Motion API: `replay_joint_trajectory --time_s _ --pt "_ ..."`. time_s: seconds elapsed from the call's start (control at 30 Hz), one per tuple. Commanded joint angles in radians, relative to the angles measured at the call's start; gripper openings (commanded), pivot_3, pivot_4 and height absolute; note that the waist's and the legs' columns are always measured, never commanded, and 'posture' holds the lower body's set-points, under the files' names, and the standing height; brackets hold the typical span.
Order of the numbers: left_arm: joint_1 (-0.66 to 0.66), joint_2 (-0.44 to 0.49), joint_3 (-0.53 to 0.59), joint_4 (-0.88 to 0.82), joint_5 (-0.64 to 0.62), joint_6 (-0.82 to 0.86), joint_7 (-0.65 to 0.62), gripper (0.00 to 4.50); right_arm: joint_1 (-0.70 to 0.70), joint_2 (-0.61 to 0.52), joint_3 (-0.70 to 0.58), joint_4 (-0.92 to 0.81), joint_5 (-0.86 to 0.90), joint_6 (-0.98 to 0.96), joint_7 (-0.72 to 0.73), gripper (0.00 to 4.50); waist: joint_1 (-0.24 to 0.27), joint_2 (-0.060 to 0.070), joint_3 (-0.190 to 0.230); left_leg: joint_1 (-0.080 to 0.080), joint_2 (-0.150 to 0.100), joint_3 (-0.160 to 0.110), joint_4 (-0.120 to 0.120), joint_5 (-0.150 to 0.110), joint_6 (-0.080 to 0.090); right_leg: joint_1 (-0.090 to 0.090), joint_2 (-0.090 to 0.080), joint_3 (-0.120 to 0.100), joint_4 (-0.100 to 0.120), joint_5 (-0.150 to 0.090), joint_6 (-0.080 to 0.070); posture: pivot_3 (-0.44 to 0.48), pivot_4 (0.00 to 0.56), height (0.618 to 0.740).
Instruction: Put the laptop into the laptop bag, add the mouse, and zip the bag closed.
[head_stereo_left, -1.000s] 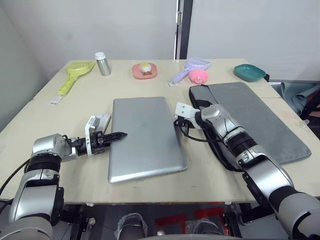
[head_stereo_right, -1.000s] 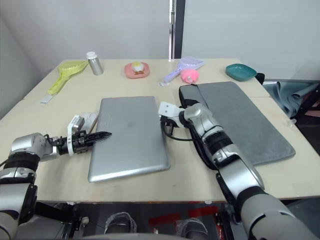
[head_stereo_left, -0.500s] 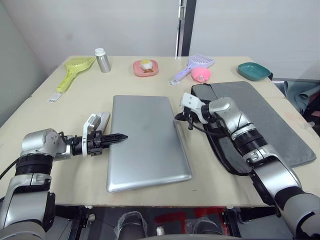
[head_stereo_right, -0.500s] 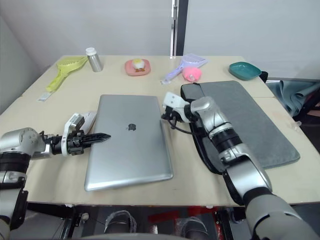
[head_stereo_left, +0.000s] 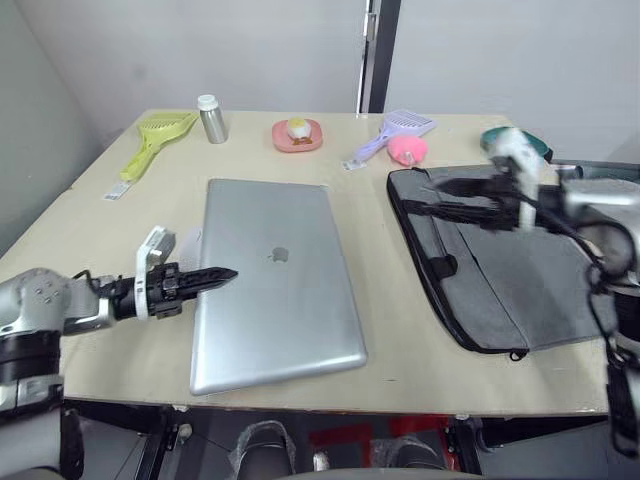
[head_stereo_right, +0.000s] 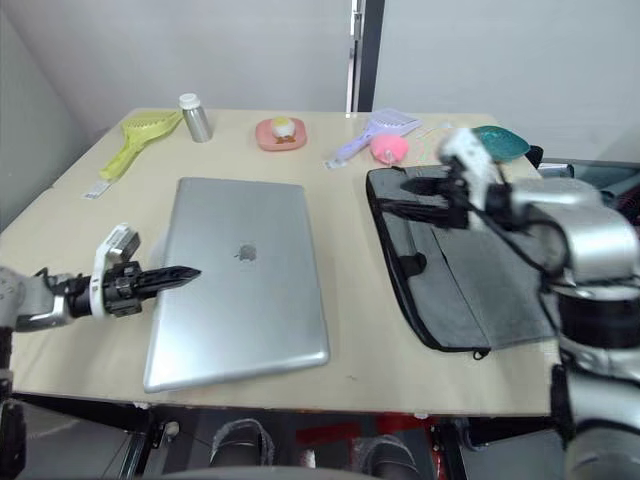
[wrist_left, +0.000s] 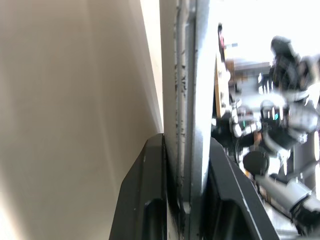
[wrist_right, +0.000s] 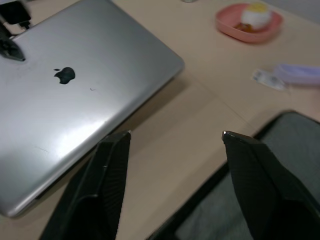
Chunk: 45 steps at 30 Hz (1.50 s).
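Head views: the laptop (head_stereo_left: 272, 283) is held closed above the table (head_stereo_left: 90, 210), logo up. Its long axis runs from the near table edge toward the far edge, the near end angled slightly toward the laptop bag (head_stereo_left: 505, 270). The bag lies flat just beside the laptop on the robot's right, apart from it, its zipper edge gaping open and black handles facing the laptop. The left gripper (head_stereo_left: 212, 277) sits at the laptop's left long edge, fingertips over the lid. The right gripper (head_stereo_left: 455, 198) hovers above the bag's far end, fingers pointing toward the laptop; motion blur hides their spacing here. Beyond the laptop's far end stand a metal bottle (head_stereo_left: 210, 118), a yellow-green scoop (head_stereo_left: 151, 143), a pink dish (head_stereo_left: 300, 134), a purple scoop (head_stereo_left: 393, 130), a pink fluffy object (head_stereo_left: 405, 150) and a teal dish (head_stereo_left: 515, 140).

Left wrist view: this adds the grasp detail — the two black fingers (wrist_left: 145, 200) are clenched on the laptop's edge, one on each face.

Right wrist view: the right gripper's fingers (wrist_right: 107, 180) stand wide apart, released, holding nothing — below them lie the laptop's far corner, bare table and the bag's black rim.
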Motion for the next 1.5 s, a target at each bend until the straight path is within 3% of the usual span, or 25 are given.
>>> replay_joint_trajectory --time_s 0.03,0.13,0.23,0.37,0.47,0.6,0.7,1.03,1.13,1.5 --pt "-0.021 -0.003 0.126 0.011 -0.166 0.005 0.074 0.33 0.155 -0.032 -0.240 -0.155 0.108 0.159 -0.035 4.49 0.002 0.000 0.000 0.001 0.000 0.000 0.000 0.000 0.000 0.000 0.000 0.000 0.001 -0.002 -0.003 0.000 0.150 0.740" --pt "-0.015 -0.010 0.132 0.020 -0.245 0.005 0.139 0.33 0.290 -0.045 -0.317 -0.195 0.121 0.211 -0.082 4.49 0.000 0.000 0.000 0.003 0.000 0.000 0.002 0.000 0.000 0.001 -0.001 0.002 0.003 -0.001 -0.002 0.000 0.150 0.740" --pt "-0.034 -0.025 0.133 0.043 -0.321 0.005 0.210 0.33 0.370 -0.058 -0.309 -0.234 0.117 0.216 -0.148 4.49 -0.004 0.000 0.000 0.004 -0.001 0.001 0.004 0.000 0.001 0.002 -0.001 0.003 0.006 -0.001 -0.002 0.000 0.150 0.740" --pt "-0.057 -0.029 0.125 0.069 -0.392 0.005 0.281 0.33 0.283 -0.006 -0.229 -0.249 0.134 0.287 -0.284 4.49 -0.014 0.000 0.000 0.007 -0.001 0.001 0.004 0.002 0.002 0.001 -0.001 0.005 0.011 0.000 -0.001 0.000 0.150 0.740" --pt "-0.060 -0.029 0.117 0.080 -0.425 0.005 0.312 0.33 0.196 0.050 -0.095 -0.252 0.091 0.297 -0.414 4.49 -0.017 0.000 0.000 0.009 -0.001 0.002 0.004 0.006 -0.003 0.001 0.000 0.006 0.014 0.000 0.000 0.000 0.150 0.740" --pt "-0.059 -0.040 0.108 0.081 -0.454 0.005 0.343 0.33 0.085 0.165 0.049 -0.174 0.014 0.339 -0.591 4.49 -0.015 0.001 0.000 0.012 -0.001 0.002 0.003 0.007 -0.005 0.001 0.001 0.008 0.014 0.000 0.000 0.000 0.150 0.740" --pt "-0.055 -0.056 0.093 0.068 -0.465 0.005 0.351 0.33 0.053 0.211 0.192 -0.058 -0.075 0.247 -0.684 4.49 -0.007 0.000 0.000 0.009 -0.001 0.002 0.001 0.007 -0.005 0.001 0.000 0.006 0.012 0.000 0.000 0.000 0.150 0.740" --pt "-0.065 -0.090 0.084 0.049 -0.455 -0.002 0.361 0.33 0.035 0.199 0.393 0.132 -0.197 0.016 -0.692 4.49 -0.004 0.000 0.000 0.004 -0.001 -0.002 0.002 0.007 -0.005 -0.001 0.000 0.002 0.010 0.006 0.010 0.000 0.150 0.740" --pt "-0.065 -0.093 0.086 0.049 -0.454 -0.006 0.362 0.33 0.043 0.203 0.400 0.132 -0.196 0.005 -0.681 3.71 -0.005 0.000 0.000 0.004 -0.001 -0.002 0.003 0.007 -0.005 0.000 0.000 0.002 0.011 0.006 0.010 0.000 0.150 0.740" --pt "-0.142 -0.162 0.072 0.086 -0.398 -0.061 0.381 0.33 0.089 0.160 0.378 0.099 -0.188 -0.004 -0.646 0.04 -0.001 0.000 0.000 0.004 -0.002 -0.002 0.008 0.007 -0.005 0.002 -0.001 0.003 0.014 0.004 0.006 0.000 0.150 0.740"
